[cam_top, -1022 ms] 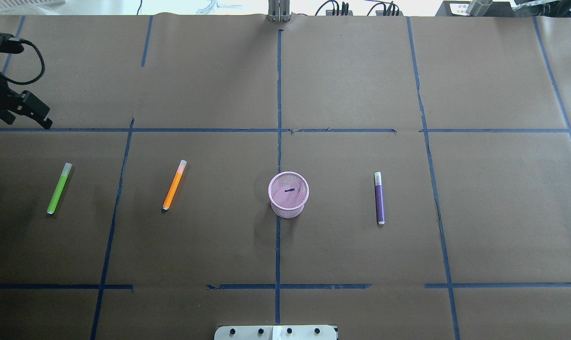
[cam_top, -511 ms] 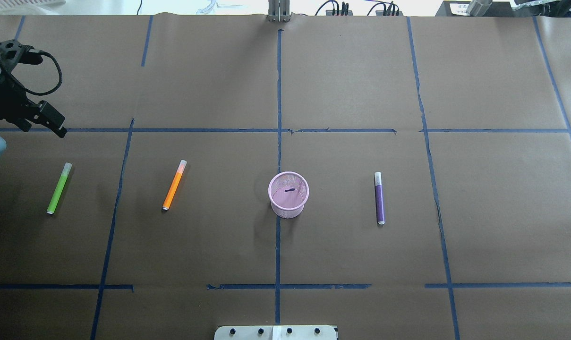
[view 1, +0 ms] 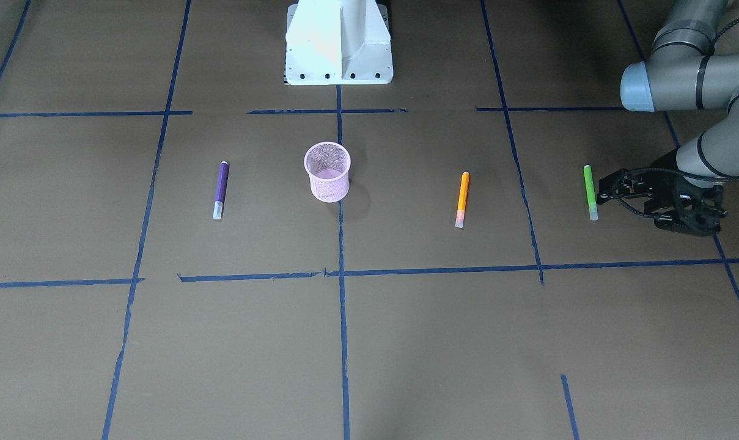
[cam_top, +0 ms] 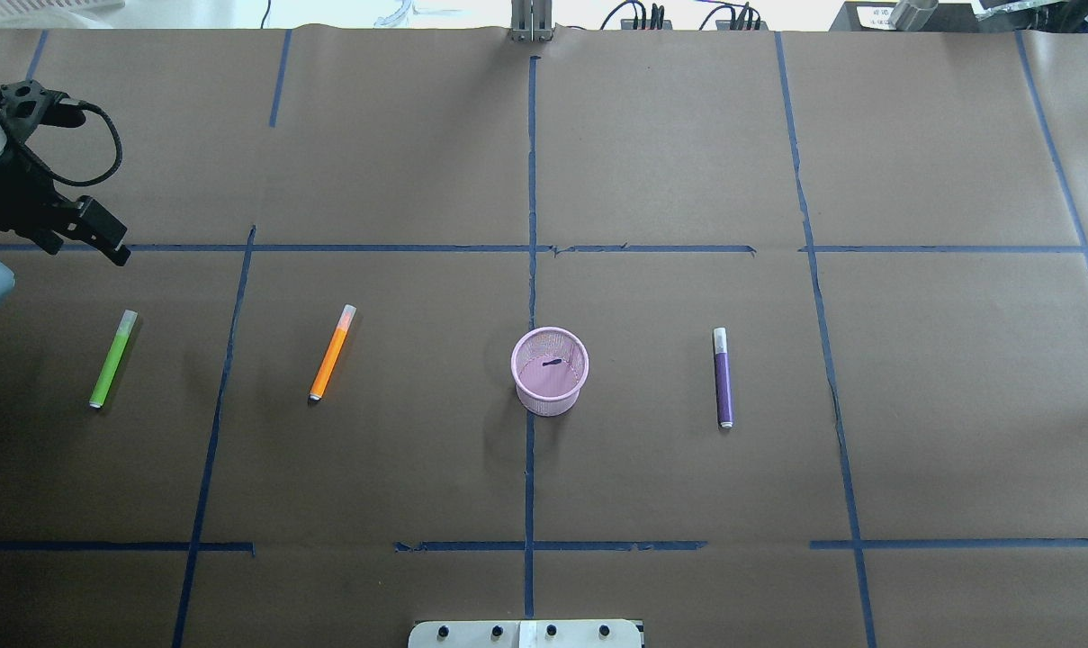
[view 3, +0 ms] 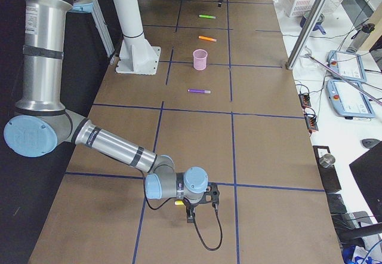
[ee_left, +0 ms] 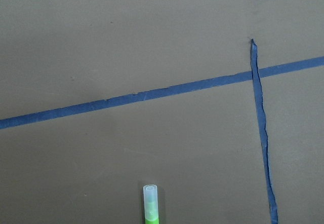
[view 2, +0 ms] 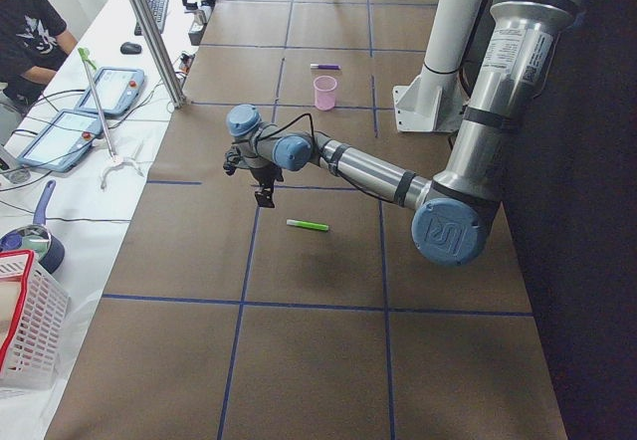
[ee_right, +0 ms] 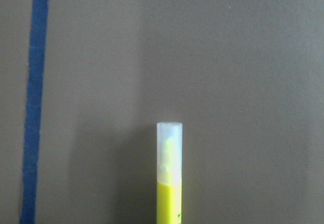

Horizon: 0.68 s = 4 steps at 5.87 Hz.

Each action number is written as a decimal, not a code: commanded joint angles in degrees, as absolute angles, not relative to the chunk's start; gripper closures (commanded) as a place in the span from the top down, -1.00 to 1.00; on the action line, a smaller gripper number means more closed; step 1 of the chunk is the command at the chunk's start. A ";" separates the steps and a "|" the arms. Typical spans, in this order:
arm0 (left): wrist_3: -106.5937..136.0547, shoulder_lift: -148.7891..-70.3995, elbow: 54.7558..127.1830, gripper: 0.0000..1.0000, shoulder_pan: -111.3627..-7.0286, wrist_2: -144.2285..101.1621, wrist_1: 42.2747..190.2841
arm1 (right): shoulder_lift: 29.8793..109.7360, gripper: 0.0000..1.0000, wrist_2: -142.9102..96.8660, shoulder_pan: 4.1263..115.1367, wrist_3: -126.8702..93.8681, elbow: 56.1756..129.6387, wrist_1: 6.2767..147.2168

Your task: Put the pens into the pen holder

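Observation:
The pink mesh pen holder (cam_top: 551, 371) stands upright at the table's middle. The purple pen (cam_top: 723, 378) lies to its right, the orange pen (cam_top: 331, 353) to its left and the green pen (cam_top: 112, 360) at the far left. My left gripper (cam_top: 112, 247) hovers beyond the green pen's cap end, apart from it. In the front view my left gripper (view 1: 601, 190) looks open and empty beside the green pen (view 1: 588, 189). The pen's cap (ee_left: 150, 196) shows in the left wrist view. My right gripper (view 3: 190, 215) shows in the exterior left and right views and is open.
A yellow pen (ee_right: 169, 183) lies under the right gripper at the table's right end. The robot's white base (view 1: 338, 43) stands on the near side of the holder. Blue tape lines (cam_top: 531, 180) cross the brown paper. An operator (view 2: 25, 22) sits past the far edge.
My left gripper has moved a little to the right in the overhead view, then nearly stopped. The pens and the holder have not moved.

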<state>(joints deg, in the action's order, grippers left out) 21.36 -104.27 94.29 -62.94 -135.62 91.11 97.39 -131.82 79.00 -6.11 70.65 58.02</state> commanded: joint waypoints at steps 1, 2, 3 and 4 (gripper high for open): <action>21.36 -104.15 94.13 1.00 -62.32 -135.62 91.14 | 97.38 1.00 -132.01 78.14 -6.86 70.75 57.31; 21.44 -103.89 94.13 1.00 -60.84 -134.57 91.40 | 97.38 1.00 -132.01 78.13 -6.86 70.75 57.22; 21.45 -103.71 94.04 1.00 -58.82 -132.12 91.58 | 97.30 1.00 -132.01 78.05 -6.86 70.75 56.87; 21.27 -102.67 94.04 1.00 -58.45 -131.06 91.93 | 97.21 1.00 -131.92 77.87 -6.94 70.75 56.87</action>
<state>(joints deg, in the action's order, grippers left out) 21.39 -103.44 94.07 -59.25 -132.40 91.63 97.28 -131.99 78.01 -6.88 70.75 56.96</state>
